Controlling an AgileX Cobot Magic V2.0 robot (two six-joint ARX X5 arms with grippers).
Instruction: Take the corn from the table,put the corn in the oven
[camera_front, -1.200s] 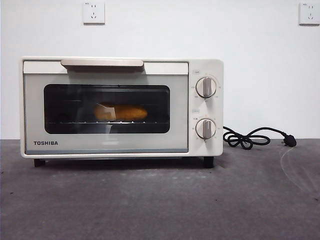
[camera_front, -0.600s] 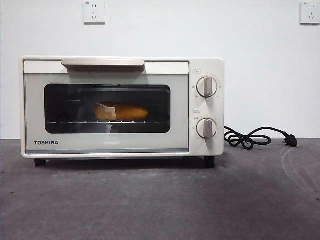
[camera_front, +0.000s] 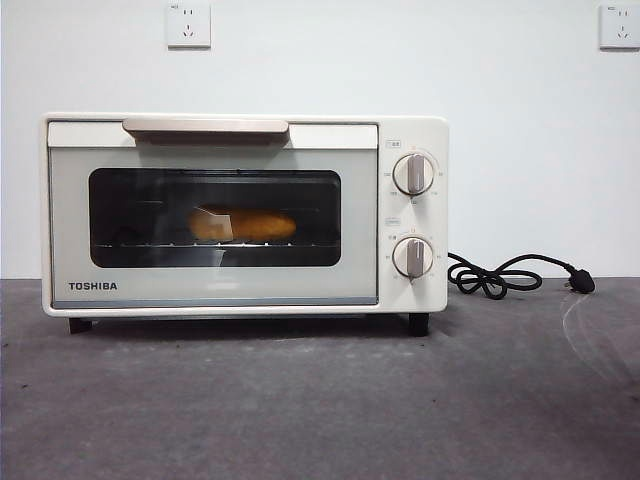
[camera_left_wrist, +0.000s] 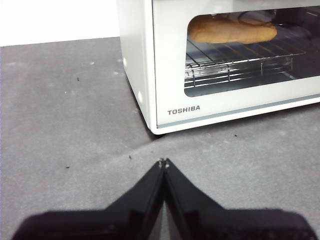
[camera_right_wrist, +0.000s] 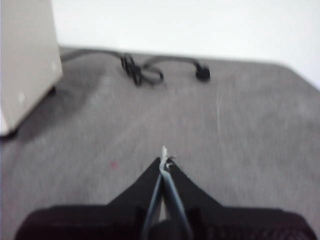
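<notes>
Resting place of the corn: the corn (camera_front: 243, 225) lay lengthwise on the wire rack (camera_left_wrist: 235, 60) inside the oven (camera_front: 245, 214), seen through the dark glass of the door (camera_front: 214, 217); the left wrist view showed it well back on the rack.
Door: stood shut, its beige handle (camera_front: 205, 126) flush along the top edge of the oven front.
Oven: sat on the counter (camera_front: 320, 400) on its dark feet, with both round knobs (camera_front: 413, 174) on the panel beside the door.
Cord: a black power cord (camera_front: 505, 275) lay coiled on the counter just beside the oven's knob side, its plug lying loose and not in a wall socket (camera_front: 187, 24).
Left pincer: the left pincer (camera_left_wrist: 163, 162) hung low over the counter in front of the oven's TOSHIBA corner, apart from it, jaws pressed together on nothing.
Right pincer: the right pincer (camera_right_wrist: 163, 162) hovered over bare counter off the oven's knob side, on the cord's side, jaws pressed together and empty; that view was blurred.
Done, as judged: corn off the counter and inside the oven, door shut behind it.
Left to do, as judged: nothing of the stated task; both arms appeared clear of the oven.
</notes>
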